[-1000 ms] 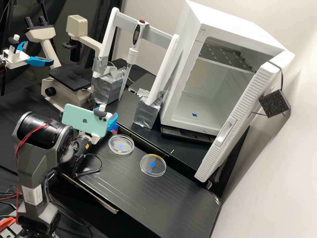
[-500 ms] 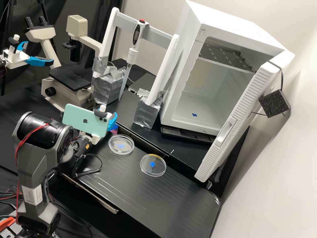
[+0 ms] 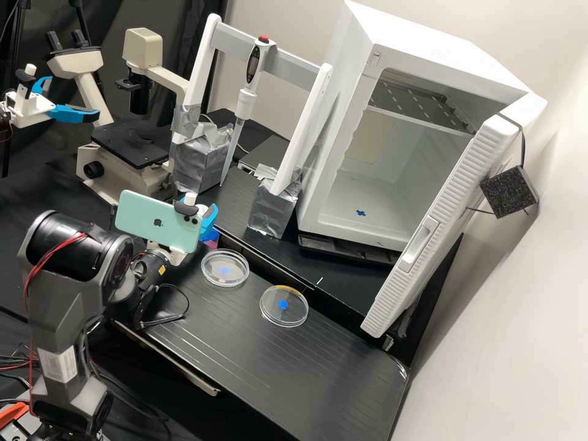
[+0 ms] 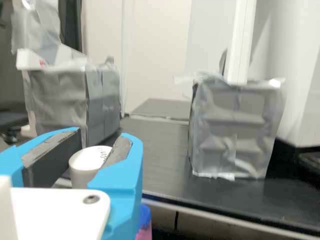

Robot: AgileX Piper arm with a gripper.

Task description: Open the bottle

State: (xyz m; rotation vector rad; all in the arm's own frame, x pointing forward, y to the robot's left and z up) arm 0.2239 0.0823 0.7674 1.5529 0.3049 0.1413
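In the high view my gripper (image 3: 199, 211) stands beyond the left petri dish, partly hidden by the phone mounted on it. The wrist view has the gripper (image 4: 97, 142) with its blue fingers shut on a round white cap (image 4: 89, 161), one dark pad on either side. Faint print marks the cap's top. What lies under the cap is hidden by the fingers and the white mount. Beside the nearer finger is a small thing, blue above and pink below (image 4: 144, 229); in the high view the blue-and-pink thing (image 3: 211, 236) sits just under the gripper.
Two clear petri dishes, one left (image 3: 225, 267) and one right (image 3: 284, 306), lie on the black bench. Behind stand two silver-taped blocks (image 3: 202, 162) (image 3: 274, 211), a pipette (image 3: 246, 101), a microscope (image 3: 131, 144) and a white cabinet with its door open (image 3: 429, 245).
The arm's upper joint has shifted slightly left and down, and the phone has moved very slightly up. The dishes and blocks stay where they were.
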